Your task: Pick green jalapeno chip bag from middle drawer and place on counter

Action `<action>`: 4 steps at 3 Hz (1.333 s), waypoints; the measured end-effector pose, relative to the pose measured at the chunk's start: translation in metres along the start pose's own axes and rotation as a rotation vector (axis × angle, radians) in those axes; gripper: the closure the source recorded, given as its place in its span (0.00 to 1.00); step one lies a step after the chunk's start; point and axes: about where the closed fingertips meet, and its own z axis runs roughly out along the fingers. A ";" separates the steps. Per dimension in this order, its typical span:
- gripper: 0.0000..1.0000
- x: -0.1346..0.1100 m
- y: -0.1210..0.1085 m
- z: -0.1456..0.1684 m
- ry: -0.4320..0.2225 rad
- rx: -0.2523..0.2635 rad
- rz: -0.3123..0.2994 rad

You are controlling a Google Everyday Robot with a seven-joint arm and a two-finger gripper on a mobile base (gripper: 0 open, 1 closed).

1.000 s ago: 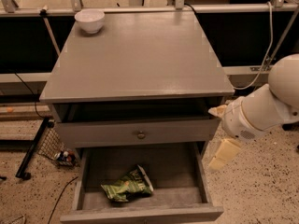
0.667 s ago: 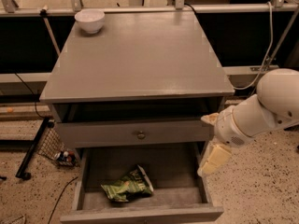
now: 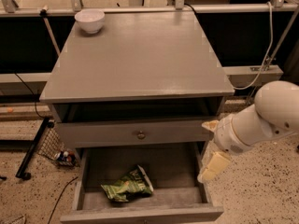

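The counter (image 3: 140,64) is the biggest thing, a flat grey top with a light shine, directly above the middle drawer (image 3: 180,169). The middle drawer is pulled out wide, and its plain grey bottom is visible. The white arm (image 3: 261,118) comes in from the right of the drawer, and the gripper (image 3: 205,149) hangs just beside the drawer's right wall, outside it. Its cream jaws stand apart with nothing between them.

Just above the middle drawer is a shallower drawer front (image 3: 103,133) with a round knob (image 3: 140,135). The green jalapeno chip bag (image 3: 127,186) lies inside the middle drawer, on the bottom, left of its centre and near its front. It is wrinkled, light and dark green, with white edges. A white bowl (image 3: 89,20) stands far behind the drawer, on the counter's back left corner.

Compared with one second ago, the gripper has come lower and closer to the drawer's right wall. The bag has not moved.
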 end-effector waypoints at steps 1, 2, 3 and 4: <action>0.00 0.028 0.005 0.036 0.019 0.001 0.034; 0.00 0.044 0.007 0.066 0.034 -0.003 0.052; 0.00 0.052 0.003 0.101 0.027 -0.012 0.063; 0.00 0.052 0.003 0.101 0.027 -0.012 0.063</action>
